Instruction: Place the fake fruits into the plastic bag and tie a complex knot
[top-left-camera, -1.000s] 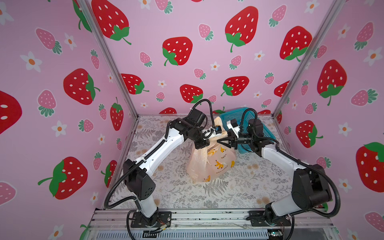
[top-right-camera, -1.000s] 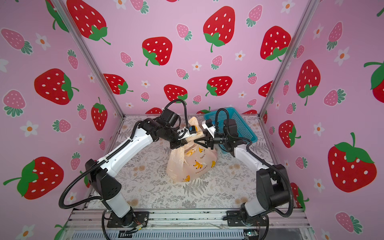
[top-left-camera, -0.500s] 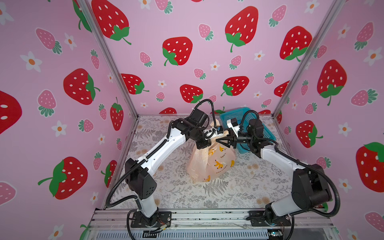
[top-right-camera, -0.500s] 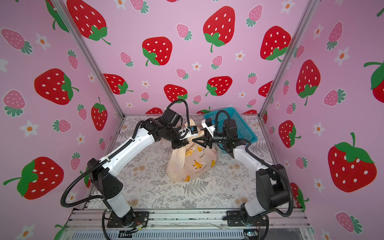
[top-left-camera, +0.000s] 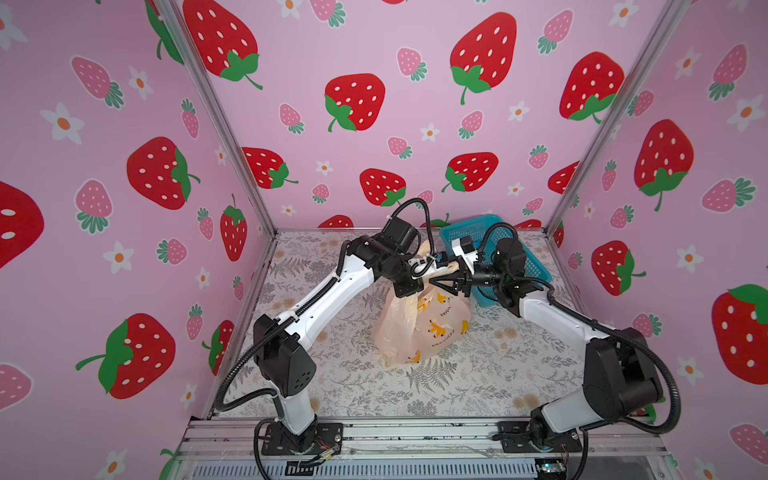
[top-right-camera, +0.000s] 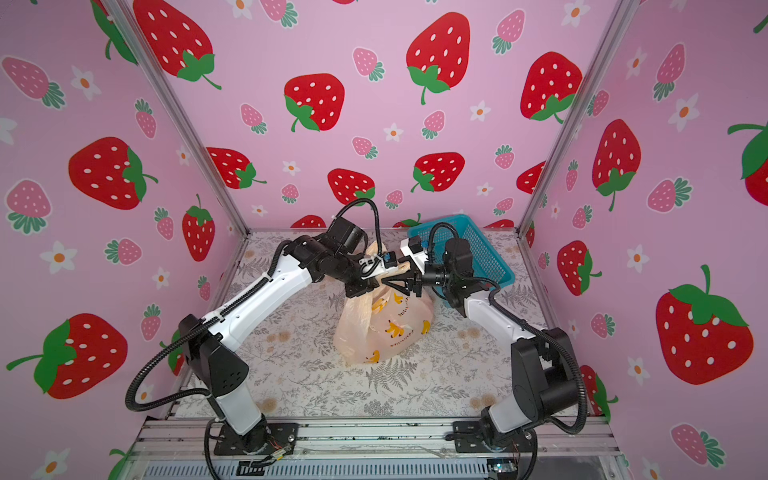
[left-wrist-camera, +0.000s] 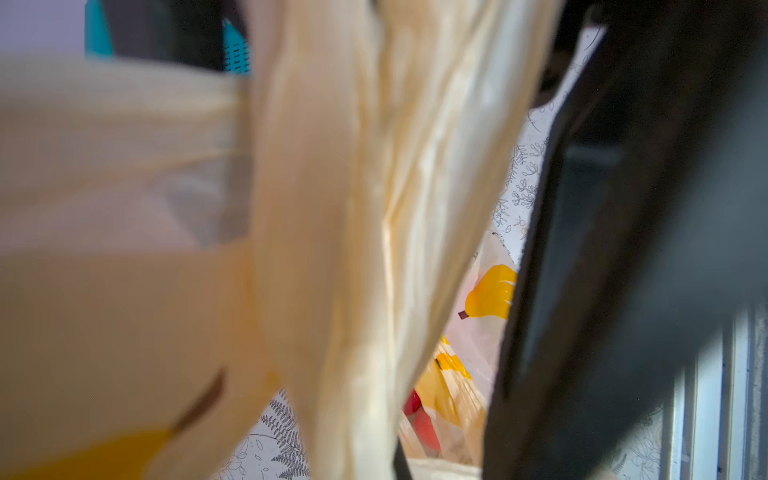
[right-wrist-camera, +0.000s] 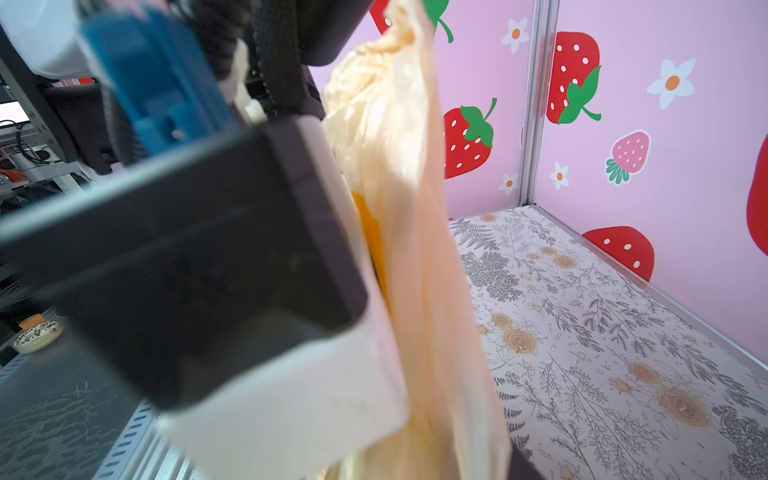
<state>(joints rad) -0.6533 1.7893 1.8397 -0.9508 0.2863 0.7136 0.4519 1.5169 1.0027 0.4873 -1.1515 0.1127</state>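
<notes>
You're getting bright, even light in both top views, hardly any shadows, some wide-angle stretch at 3 and 9 o'clock. Up close the wrist views go mushy: the plastic bag (left-wrist-camera: 353, 208) is blurred.

**Both top views.** One stereo head sits high on the near side of the plastic bag (top-left-camera: 419, 328) (top-right-camera: 386, 328), out past the arm bases. It tilts down toward the bench (top-left-camera: 498, 374) and the back wall (top-left-camera: 415, 124) behind the bag. It is far enough away to take in the whole enclosure. The pair share almost the entire scene, offset slightly sideways.

**Left wrist view.** The camera is pressed close to the bag's gathered neck (left-wrist-camera: 353, 208), which is blurred. It faces down past the plastic to the bench and to the fake fruits (left-wrist-camera: 422, 419) inside the bag.

**Right wrist view.** The camera is also close beside the bag's neck (right-wrist-camera: 399, 166). It faces across the neck toward a corner post (right-wrist-camera: 536, 104) beyond the bag. It shares the bag and the bench with every other view.
</notes>
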